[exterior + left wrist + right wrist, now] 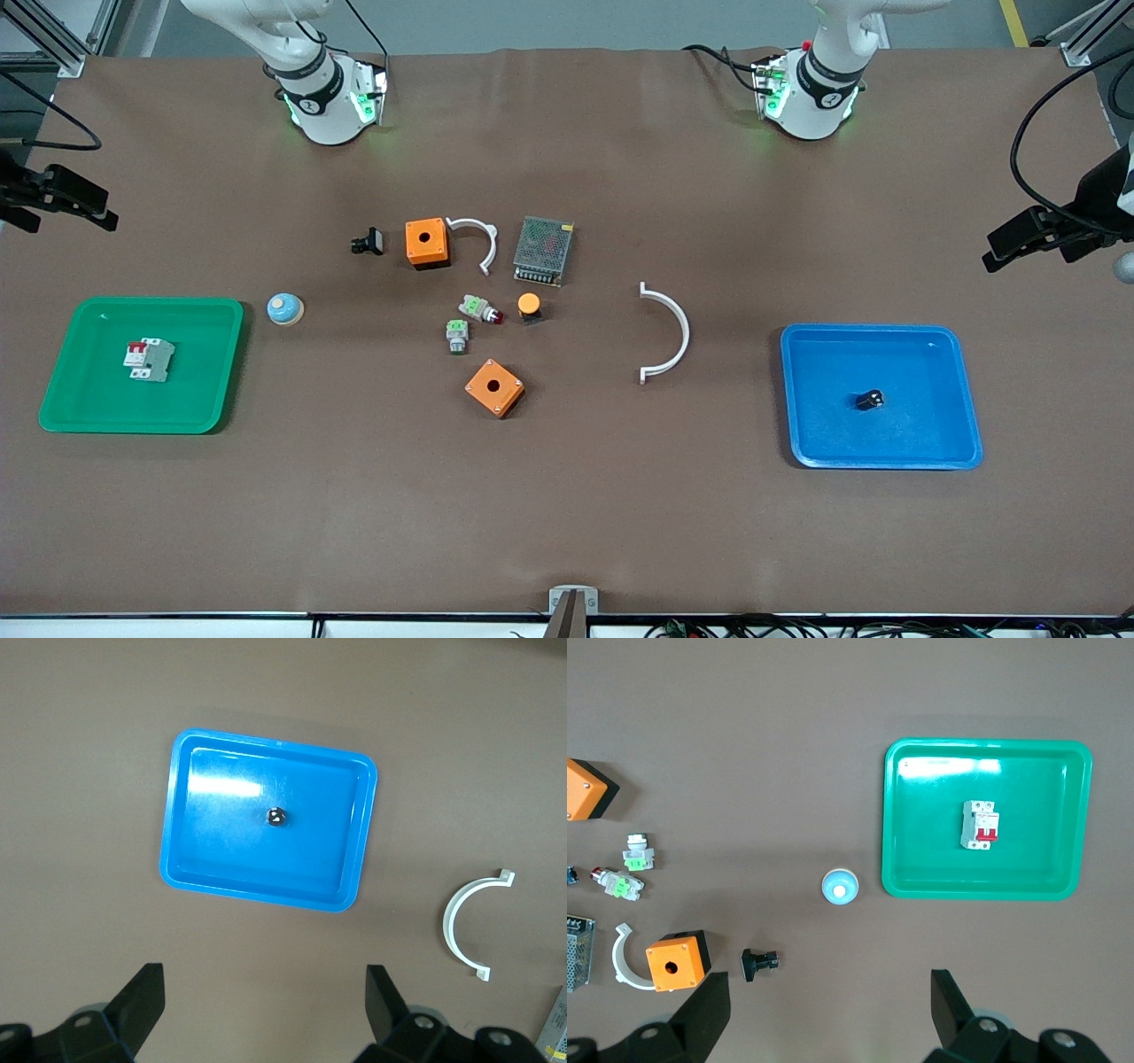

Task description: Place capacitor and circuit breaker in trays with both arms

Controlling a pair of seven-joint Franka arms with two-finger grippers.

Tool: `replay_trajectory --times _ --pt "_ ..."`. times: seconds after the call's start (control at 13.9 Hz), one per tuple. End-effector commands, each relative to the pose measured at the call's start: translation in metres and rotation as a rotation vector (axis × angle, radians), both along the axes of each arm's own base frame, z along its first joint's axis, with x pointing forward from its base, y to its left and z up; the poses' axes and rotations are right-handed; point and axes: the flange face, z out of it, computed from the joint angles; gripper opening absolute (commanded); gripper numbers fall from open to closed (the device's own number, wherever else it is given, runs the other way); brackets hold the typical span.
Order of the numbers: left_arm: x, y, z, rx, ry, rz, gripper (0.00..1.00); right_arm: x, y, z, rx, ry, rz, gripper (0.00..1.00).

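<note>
Both grippers hang high with fingers apart: left gripper [266, 1010] beside the blue tray [961, 443], right gripper [830, 1010] beside the green tray [221, 354]. Lower right sits the capacitor [870, 400]; at left, the circuit breaker [148, 360].

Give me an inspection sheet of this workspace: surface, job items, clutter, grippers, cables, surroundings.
Surface: brown table cover, no spills seen.
Job's things: capacitor lies in the blue tray; circuit breaker lies in the green tray.
Clutter: two orange boxes, metal mesh module, two white curved clips, two green-and-grey push-buttons, orange-capped button, black clip-like part, blue-and-white knob.
Grippers: left gripper open, high over bare table beside the blue tray; right gripper open, high over bare table beside the green tray. Neither holds anything.
Cables: black cables off the table's edges.
Surroundings: two arm bases at the far edge, metal frame posts.
</note>
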Motion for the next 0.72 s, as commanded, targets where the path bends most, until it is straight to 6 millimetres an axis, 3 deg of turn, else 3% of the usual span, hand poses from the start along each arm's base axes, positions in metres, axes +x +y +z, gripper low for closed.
replay_trajectory --times 0.0,0.65 --pt "0.000 0.000 0.005 -0.009 0.008 -0.007 1.00 -0.009 0.002 0.003 -0.001 -0.019 0.008 1.00" --pt "-0.016 -0.004 0.011 -0.013 -0.044 -0.017 1.00 -0.010 0.004 0.001 0.006 -0.007 0.001 1.00"
